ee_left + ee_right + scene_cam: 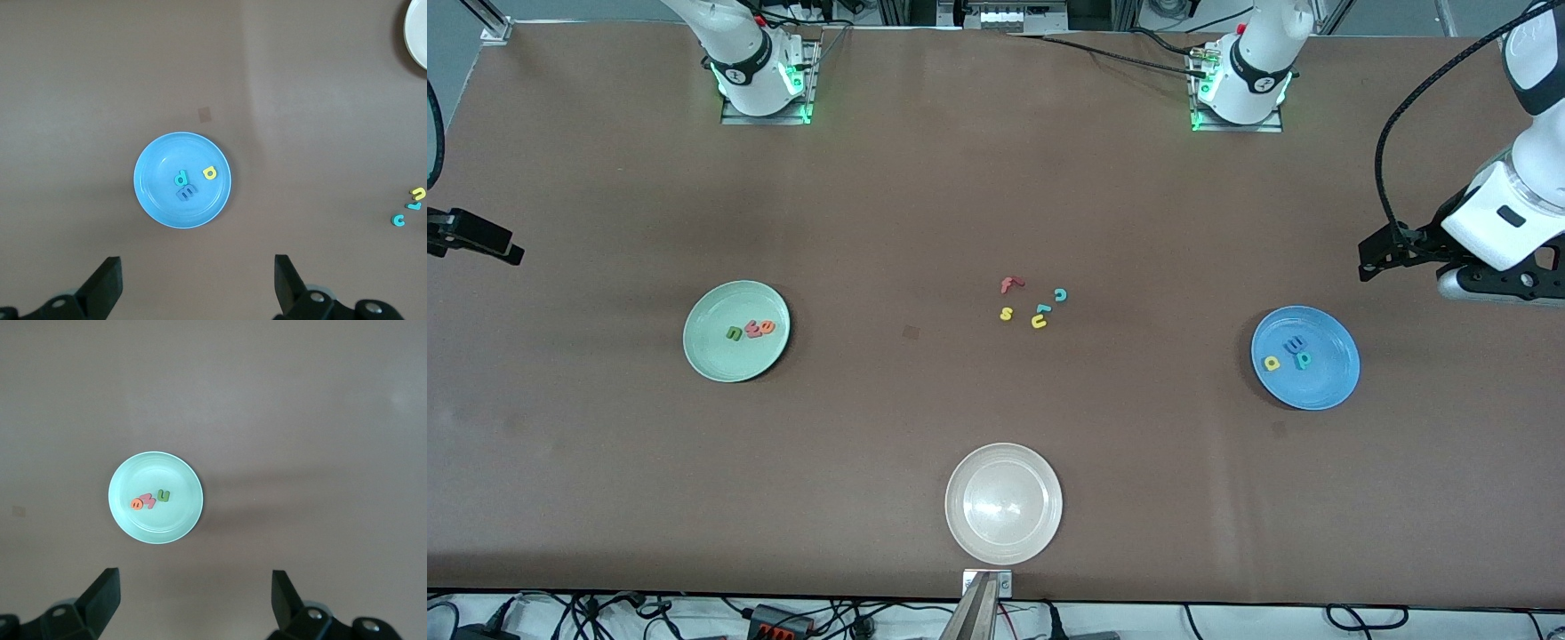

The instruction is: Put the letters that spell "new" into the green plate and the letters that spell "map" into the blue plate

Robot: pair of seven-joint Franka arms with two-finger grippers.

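The green plate (713, 354) lies toward the right arm's end of the table and holds the green n (734, 333), pinkish w (752, 331) and orange e (767, 327). In the right wrist view the same plate (175, 475) shows the n (164, 497), w (149, 501) and e (135, 504). The blue plate (1327, 382) lies toward the left arm's end with the yellow a (1272, 363), blue m (1295, 343) and teal p (1304, 358). Both grippers hang open and hold nothing: the left gripper (198, 267) above the table beside the blue plate (160, 167), the right gripper (193, 583) beside the green one.
A whitish-beige plate (1003, 503) sits near the table's front edge, with nothing in it. At mid-table lie loose letters: a red f (1009, 284), teal c (1060, 294), yellow s (1006, 313), a small teal piece (1043, 309) and a yellow u (1039, 322).
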